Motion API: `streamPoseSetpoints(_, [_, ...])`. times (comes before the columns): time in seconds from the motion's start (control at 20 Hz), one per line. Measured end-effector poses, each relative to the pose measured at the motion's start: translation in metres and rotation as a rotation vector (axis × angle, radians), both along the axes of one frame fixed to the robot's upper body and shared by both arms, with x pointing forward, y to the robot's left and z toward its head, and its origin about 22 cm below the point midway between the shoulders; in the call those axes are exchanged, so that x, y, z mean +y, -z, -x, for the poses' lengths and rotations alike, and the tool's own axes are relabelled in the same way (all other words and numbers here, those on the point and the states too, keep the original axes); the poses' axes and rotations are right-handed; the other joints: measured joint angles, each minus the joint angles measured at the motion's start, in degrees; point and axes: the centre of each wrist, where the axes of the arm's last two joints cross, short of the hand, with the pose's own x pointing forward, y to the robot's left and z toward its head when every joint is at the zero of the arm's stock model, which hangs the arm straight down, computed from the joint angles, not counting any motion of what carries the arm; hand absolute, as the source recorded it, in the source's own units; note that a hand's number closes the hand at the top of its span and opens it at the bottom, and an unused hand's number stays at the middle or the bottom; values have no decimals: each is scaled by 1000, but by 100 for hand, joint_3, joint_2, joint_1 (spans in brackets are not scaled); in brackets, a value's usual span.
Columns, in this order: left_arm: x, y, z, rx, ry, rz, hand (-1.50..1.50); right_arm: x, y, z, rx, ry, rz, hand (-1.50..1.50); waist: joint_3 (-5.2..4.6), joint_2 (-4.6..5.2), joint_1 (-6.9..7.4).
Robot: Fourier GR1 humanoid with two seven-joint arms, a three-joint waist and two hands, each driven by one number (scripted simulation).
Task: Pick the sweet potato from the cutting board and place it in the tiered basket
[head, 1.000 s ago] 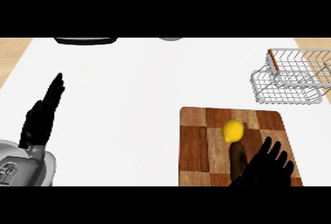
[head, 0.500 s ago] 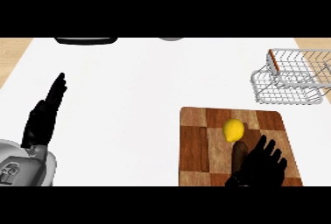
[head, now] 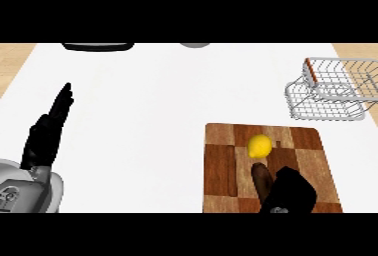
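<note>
Fingers of the black right hand [head: 289,192] curl beside the dark brown oblong sweet potato [head: 260,180], lower right; stiff, fairly heavy, best gripped mid-length. Left hand [head: 46,136] rests open, fingers straight.

Single view only, head cam. It's looking steeply down at the white desk [head: 170,100] from the robot's own side, facing away from the body toward 12 o'clock. It's sitting fairly near: the desk is filling almost the whole width, with wood edges showing only at the top corners. Not mirrored. The left hand [head: 46,137] is coming in at 8 o'clock, the right hand [head: 291,192] at 5 o'clock, both from the lower edge. The cutting board [head: 221,170] is lying at 5 o'clock, cropped at the bottom; the wire basket [head: 328,90] is sitting at 2 o'clock, cropped by the right edge. No second view, so no shared area.
</note>
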Motion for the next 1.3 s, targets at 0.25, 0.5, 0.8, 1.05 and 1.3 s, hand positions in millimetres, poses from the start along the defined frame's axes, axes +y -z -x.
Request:
streamPoseSetpoints(0.25, [-5, 6, -1, 2, 5, 4, 0, 5, 5, -2, 41, -70, 53, 150, -34, -12, -31])
streamPoseSetpoints(0.5, [0, 3, -1, 5, 6, 2, 0, 9, -2, -3, -5, -74, 14, 150, -13, -6, -31])
streamPoseSetpoints(0.8, [-7, 6, 2, -2, 14, 3, 0, 46, -22, -13, -116, -281, -121, 150, 59, 36, 48])
streamPoseSetpoints(1.05, [-6, 3, -1, -7, 21, 5, 0, 75, -51, -19, -259, -591, -324, 150, 85, 61, 119])
streamPoseSetpoints(1.3, [-4, 1, -4, -3, 12, 4, 0, 81, -98, -29, -545, -653, -417, 150, 86, 44, 41])
